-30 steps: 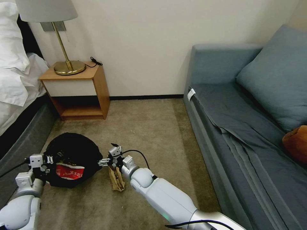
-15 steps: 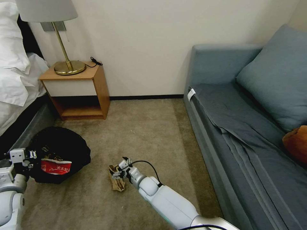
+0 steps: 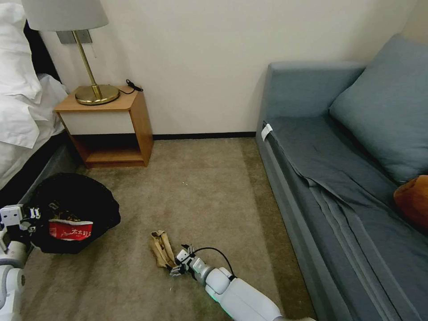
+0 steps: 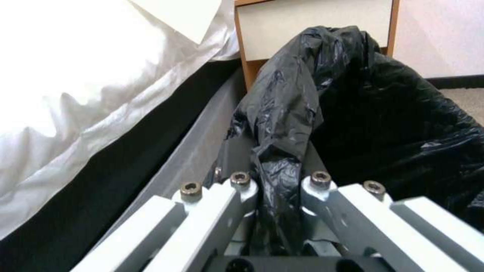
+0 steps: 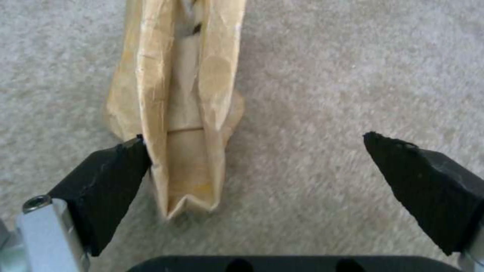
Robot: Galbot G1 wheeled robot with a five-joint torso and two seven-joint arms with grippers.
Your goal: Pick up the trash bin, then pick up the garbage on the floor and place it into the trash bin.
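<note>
The right gripper (image 3: 177, 266) is hovering low over the carpet (image 3: 214, 187) in the head view, just beside the near end of the tan-brown scrap (image 3: 161, 248), which is lying flat on the floor. At the picture's left edge, the left gripper (image 3: 31, 217) is gripping the rim of the trash bin (image 3: 73, 209), whose black liner is holding a red-and-white wrapper (image 3: 70, 230). The bin is being held up off the floor beside the bed (image 3: 22, 111), in front of the wooden nightstand (image 3: 109, 129).

In the left wrist view, the left gripper (image 4: 276, 196) is pinching a bunched fold of the bin's black bag (image 4: 353, 113) tightly between its fingers (image 4: 237, 196).

In the right wrist view, the right gripper (image 5: 255, 158) is standing wide open above the carpet (image 5: 353, 75). The scrap (image 5: 179, 94) is lying lengthwise between its black pads (image 5: 108, 177), touching one pad and well apart from the other; nothing is being held.
</note>
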